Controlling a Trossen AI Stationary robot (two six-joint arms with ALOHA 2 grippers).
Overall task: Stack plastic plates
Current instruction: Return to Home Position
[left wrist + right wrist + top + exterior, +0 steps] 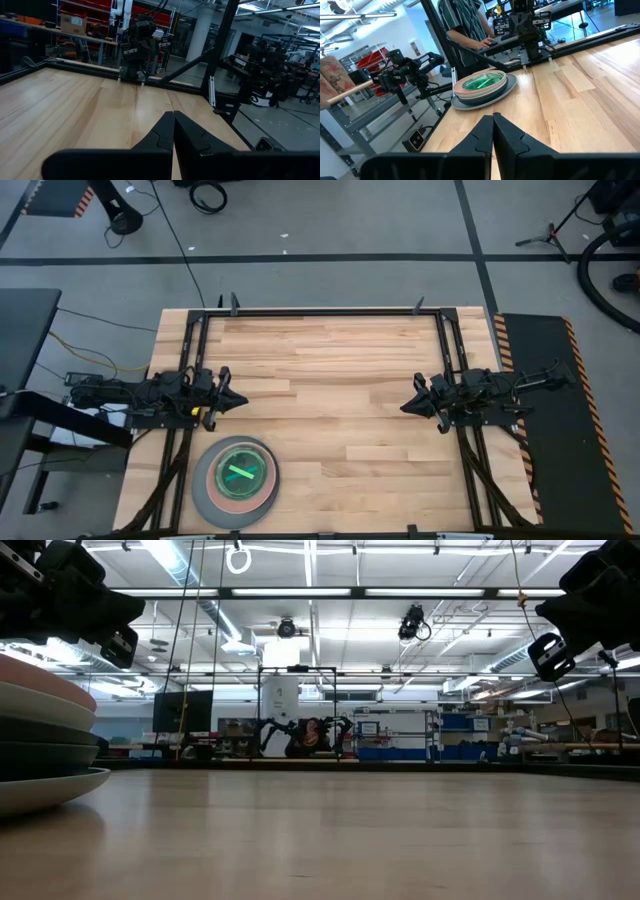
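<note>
high view: plate stack [236, 481] near closed empty left gripper [241, 402]; right gripper [405, 407] closed, empty.

Light wood-plank bench [330, 380], black-framed, on grey floor [330, 230] crossed by dark tape lines; black panel [545, 420] with orange hazard striping beside its right edge. Loose black cables [205, 195] on the floor past the far edge. Beyond: open workshop hall, ceiling strip lights [312, 570], red shelving [85, 12], white column [202, 27].

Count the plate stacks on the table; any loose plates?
1. The stack sits at the edge of the table on the left arm's side, green plate on top. No loose plates show; lower plates may be hidden.
</note>
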